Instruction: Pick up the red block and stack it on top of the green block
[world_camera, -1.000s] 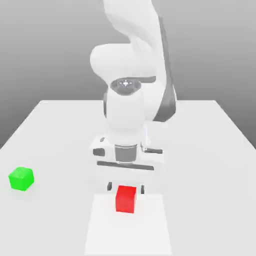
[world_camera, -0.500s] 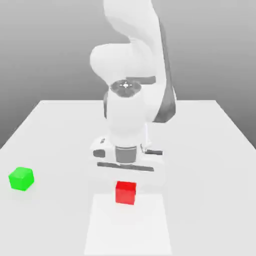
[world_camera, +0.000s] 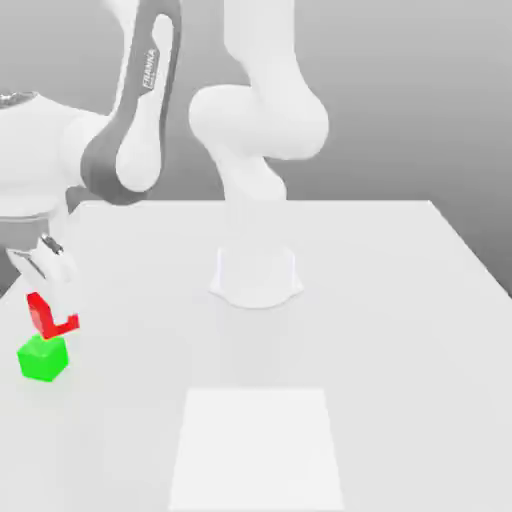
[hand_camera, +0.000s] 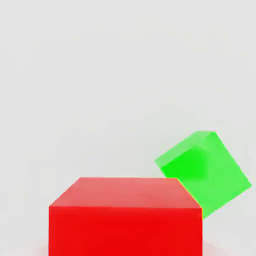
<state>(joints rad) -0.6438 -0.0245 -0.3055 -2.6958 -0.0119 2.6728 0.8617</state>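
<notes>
The arm reaches to the exterior view's left, its gripper (world_camera: 50, 300) closed on the red block (world_camera: 48, 316), which hangs tilted in the air just above the green block (world_camera: 43, 358). The green block sits on the white table (world_camera: 380, 330) near its left edge. From the hand view, the red block (hand_camera: 125, 217) overlaps part of the green block (hand_camera: 207, 170) below

Your exterior view looks from in front of the table (world_camera: 400, 300), raised and angled down, facing the arm's base, far enough to take in most of the tabletop. Your hand view looks closely down past the red block (hand_camera: 125, 217) to the green block (hand_camera: 210, 170); both views share these blocks.
</notes>
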